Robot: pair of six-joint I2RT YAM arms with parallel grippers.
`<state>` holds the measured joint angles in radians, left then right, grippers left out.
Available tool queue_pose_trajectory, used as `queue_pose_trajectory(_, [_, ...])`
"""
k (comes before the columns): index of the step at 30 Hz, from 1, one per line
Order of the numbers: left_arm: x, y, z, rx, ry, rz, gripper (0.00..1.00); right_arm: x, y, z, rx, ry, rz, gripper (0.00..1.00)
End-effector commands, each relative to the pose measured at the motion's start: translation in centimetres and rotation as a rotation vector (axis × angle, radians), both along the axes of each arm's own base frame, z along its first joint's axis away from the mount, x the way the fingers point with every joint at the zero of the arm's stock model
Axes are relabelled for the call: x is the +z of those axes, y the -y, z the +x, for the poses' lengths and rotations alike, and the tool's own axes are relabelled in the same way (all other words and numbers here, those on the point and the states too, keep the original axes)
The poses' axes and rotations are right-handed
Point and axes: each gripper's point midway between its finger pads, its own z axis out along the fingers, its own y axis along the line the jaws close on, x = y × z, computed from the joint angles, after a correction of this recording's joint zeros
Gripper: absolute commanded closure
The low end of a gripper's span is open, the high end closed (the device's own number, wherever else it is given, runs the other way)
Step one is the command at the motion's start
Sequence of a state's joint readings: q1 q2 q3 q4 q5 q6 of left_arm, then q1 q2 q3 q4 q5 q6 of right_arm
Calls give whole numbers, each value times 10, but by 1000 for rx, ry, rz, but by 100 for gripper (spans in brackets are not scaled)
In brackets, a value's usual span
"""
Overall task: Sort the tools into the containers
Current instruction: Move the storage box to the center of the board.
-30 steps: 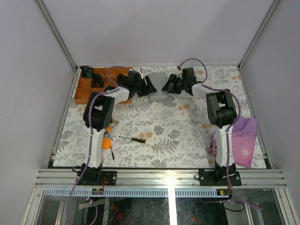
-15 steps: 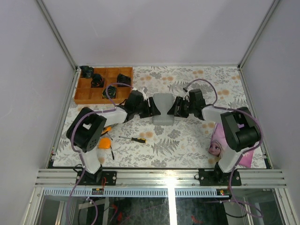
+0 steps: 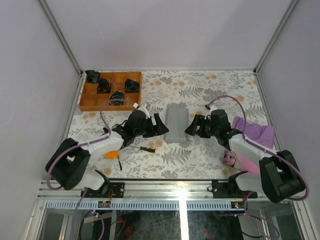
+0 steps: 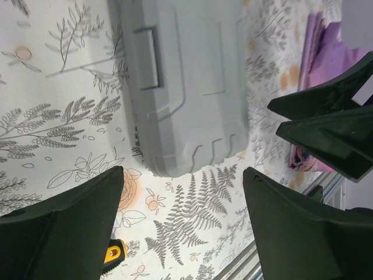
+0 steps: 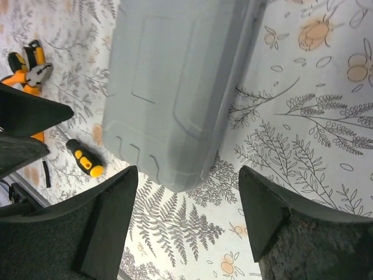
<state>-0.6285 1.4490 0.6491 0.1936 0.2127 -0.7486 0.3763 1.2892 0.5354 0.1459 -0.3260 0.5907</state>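
Grey case [image 3: 177, 123] lies shut btw the hands; left hand [image 3: 158, 125] & right hand [image 3: 191, 129] both spread, empty. Next, prob.: lift lid, then screwdriver [image 3: 147, 149] by left hand.

The left arm [image 3: 97, 146] and right arm [image 3: 246, 148] share white links, bulky black joint housings, looping purple cables [image 3: 102, 115] and broad, wedge-shaped matte black fingers [image 4: 64, 227].

Case [image 3: 177, 123] centre table [image 3: 210, 90], screwdriver [image 3: 147, 149] near-left, tray [image 3: 89, 101] far-left

A divided wooden tray [image 3: 90, 102] holds black parts [image 3: 104, 86] far left; a purple pouch [image 3: 260, 132] lies right.
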Motion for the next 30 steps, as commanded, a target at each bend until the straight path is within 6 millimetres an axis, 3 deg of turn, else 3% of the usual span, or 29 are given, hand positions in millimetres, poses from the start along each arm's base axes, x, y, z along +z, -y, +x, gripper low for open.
queue_pose_trajectory(1, [37, -14, 17, 74, 121, 43, 16, 30, -1, 13, -4, 108, 5, 23])
queue_pose_trajectory(4, [57, -23, 27, 117, 175, 67, 10, 42, -4, 23, -17, 132, 25, 22])
queue_pose_trajectory(7, [71, -36, 35, 180, 209, 88, 0, 42, -2, 36, -68, 119, 2, 22])
queue_pose_trajectory(14, [98, -64, 45, 289, 257, 50, 0, 31, -3, 68, -137, 85, -39, 20])
queue_pose_trajectory(19, [95, -81, 49, 345, 249, 60, 0, 16, -8, 81, -135, 52, -53, 17])
queue_pose_trajectory(30, [76, -83, 45, 325, 231, 61, 0, 1, -34, 88, -5, 26, 3, 18])
